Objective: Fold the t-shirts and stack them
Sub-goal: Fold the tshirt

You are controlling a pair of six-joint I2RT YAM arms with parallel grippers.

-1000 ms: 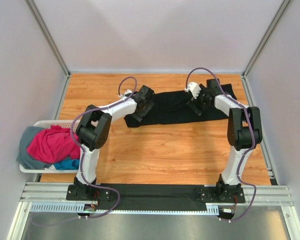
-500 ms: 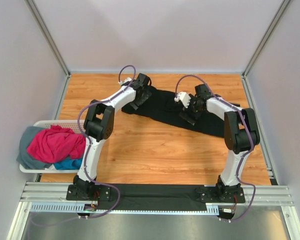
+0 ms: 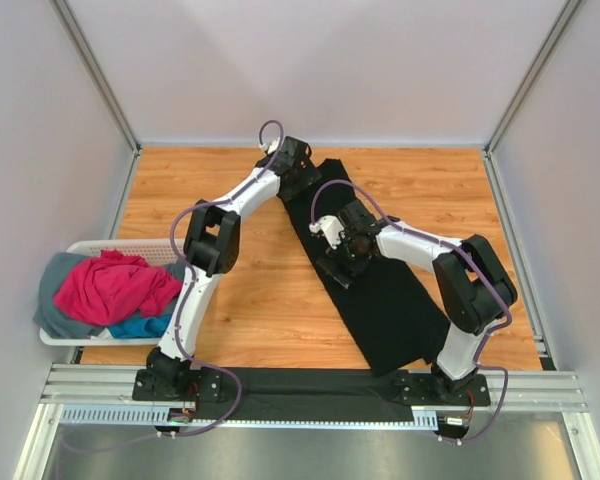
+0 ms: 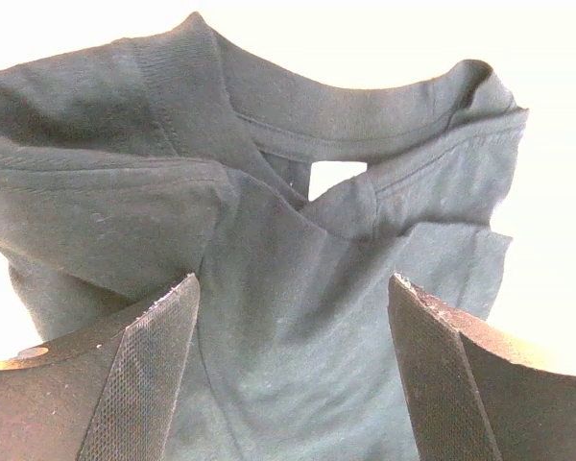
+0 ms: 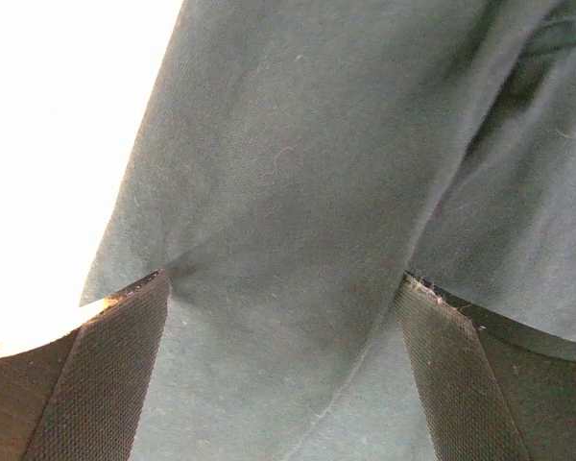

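**Wooden table: black shirt laid out, both grippers released**

Wooden table (image 3: 250,300), pale walls on three sides, both arms reaching over the boards.

Left gripper (image 4: 293,283): jaws spread wide and clamped on nothing. The padded fingers (image 4: 144,375) stand either side of the black shirt (image 3: 390,300), directly over its collar end. The ribbed neckband lies just ahead of the fingertips. The cloth there is bunched into overlapping folds, with a small white label showing inside the neck.

Right gripper (image 5: 283,279): jaws likewise at full spread, holding nothing. Its fingers (image 5: 106,375) straddle smooth black cloth, and one edge of the shirt runs off to the left, where bare table shows. From above, this gripper sits at the left edge of the shirt, nearly halfway along from the collar.

Black shirt: stretched out as a long, narrow strip lying diagonally. It runs from the far middle of the table, under the left gripper, to the near edge beside the right arm's base.

Other shirts: the pink shirt (image 3: 110,285) is heaped on top in the white basket (image 3: 80,245) at the table's left edge. The blue shirt (image 3: 135,327) lies beneath it and the grey shirt (image 3: 52,285) hangs at the basket's left side. All three lie well apart from both grippers.
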